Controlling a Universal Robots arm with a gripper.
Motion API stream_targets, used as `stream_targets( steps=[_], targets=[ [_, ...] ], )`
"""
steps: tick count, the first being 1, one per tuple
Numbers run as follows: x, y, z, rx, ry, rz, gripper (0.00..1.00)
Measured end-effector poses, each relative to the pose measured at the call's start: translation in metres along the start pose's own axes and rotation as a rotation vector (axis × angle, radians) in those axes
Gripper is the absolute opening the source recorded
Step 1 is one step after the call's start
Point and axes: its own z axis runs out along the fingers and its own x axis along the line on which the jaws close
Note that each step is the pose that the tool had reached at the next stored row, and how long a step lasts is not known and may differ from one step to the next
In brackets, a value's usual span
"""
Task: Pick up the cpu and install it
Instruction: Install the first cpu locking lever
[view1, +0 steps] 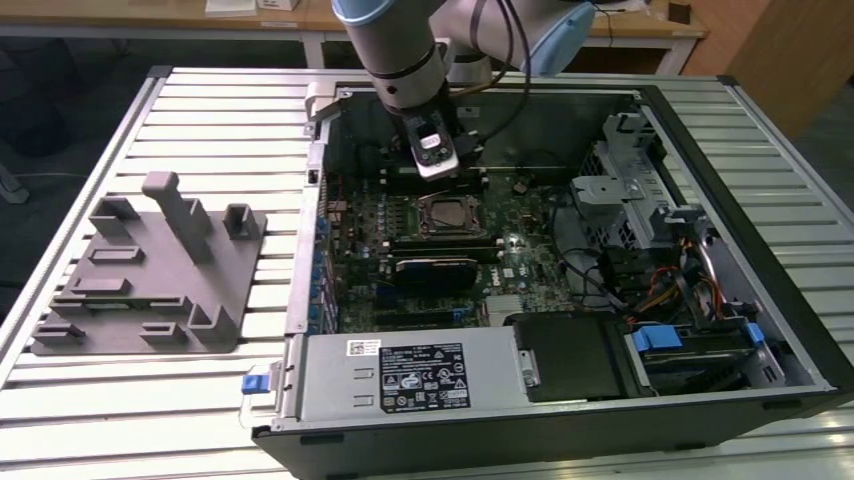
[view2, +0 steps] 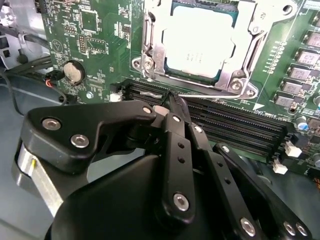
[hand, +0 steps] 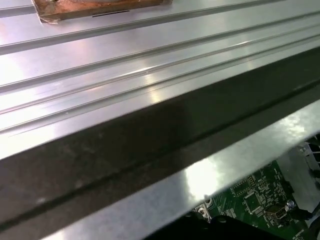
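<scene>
1. The arm (view1: 400, 50) enters from the far side of the exterior view and stands nearly vertical. Its wrist is lowered into the open computer case (view1: 747, 330), which lies on the slatted desk (view1: 80, 150).
2. The claw (view1: 438, 165) points down at the green motherboard (view1: 527, 225). In the second wrist view the claw (view2: 171, 100) is narrow: its black linked fingers (view2: 175, 145) converge until the tips meet. The tips sit over the black memory slots (view2: 235, 127), just beside the metal socket frame (view2: 152, 55).
3. The cpu (view2: 200, 42) lies flat inside that frame with its pale silver top facing up, near the claw tips but apart from them. In the exterior view the cpu (view1: 445, 213) sits just below the claw.
4. The grey tray (view1: 147, 270) rests on the desk at the exterior view's left, well apart from the arm.
5. The first wrist view shows desk slats, the case's dark rim and a corner of the motherboard (hand: 255, 200).
</scene>
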Motion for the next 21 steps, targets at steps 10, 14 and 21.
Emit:
stream_targets(
  steps=[10, 14, 21],
  targets=[
    [0.0008, -0.0007, 0.0028, 0.0113, -0.0045, -0.004, 0.11],
    [0.0011, -0.001, 0.0041, 0.0173, -0.0069, -0.007, 0.11],
    [0.0019, -0.0017, 0.0067, 0.0258, -0.0103, -0.01, 0.11]
  ],
)
